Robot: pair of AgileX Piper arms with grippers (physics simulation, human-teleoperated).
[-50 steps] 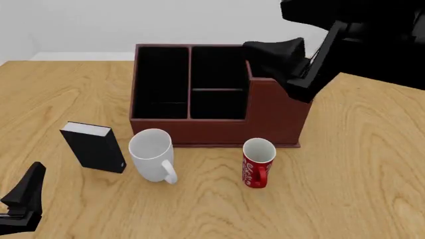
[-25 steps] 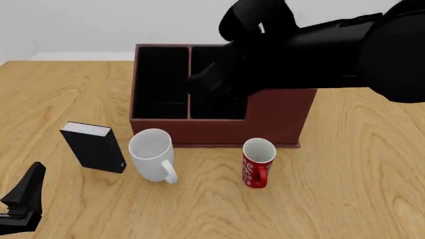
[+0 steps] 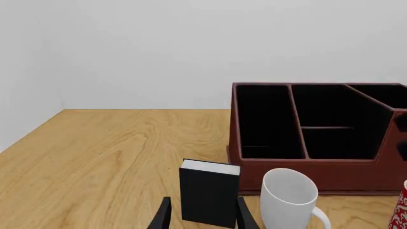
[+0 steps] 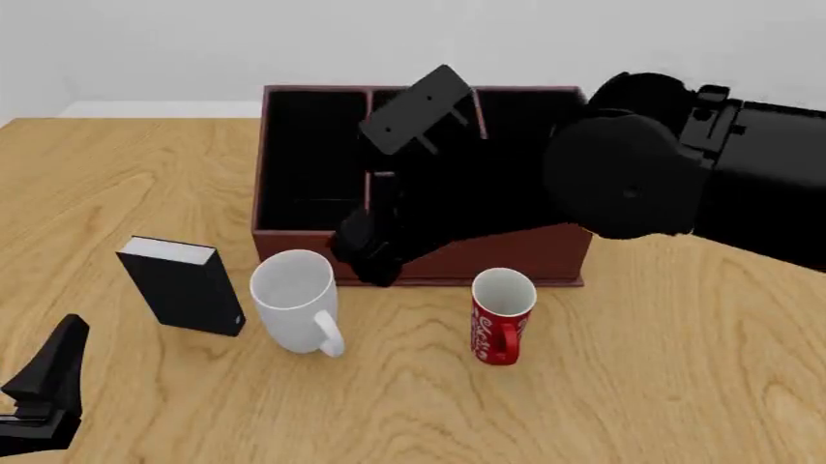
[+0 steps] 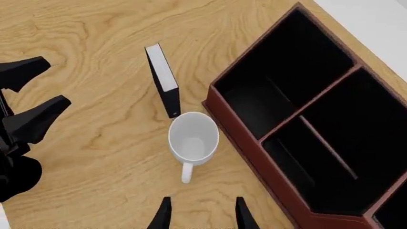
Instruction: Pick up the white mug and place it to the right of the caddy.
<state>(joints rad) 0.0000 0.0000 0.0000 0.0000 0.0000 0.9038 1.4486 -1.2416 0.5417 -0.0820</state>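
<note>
On the wooden desk (image 4: 671,387), the caddy (image 4: 529,242) sits toward the far side — a dark reddish-brown box with four black-lined compartments, and those that show hold nothing visible. Just in front of its near wall the white mug (image 4: 296,302) stands upright, mouth open to the camera and empty inside, its loop handle turned toward the near edge. To its left, close but apart, a small black box with a white top (image 4: 184,284) stands on end. To the mug's right, also near the caddy's front wall, stands a slimmer red mug with white lettering (image 4: 501,315), upright and empty as well.

The right gripper (image 5: 200,217) hangs above the white mug, looking almost straight down on it; its two fingers (image 5: 161,215) are spread apart with nothing between them, and the arm crosses over the caddy in the front view. The left gripper (image 3: 202,217) rests low at the near left corner of the desk, its fingers (image 3: 163,217) likewise parted and bare — pointed toward the black box and the white mug beyond.
</note>
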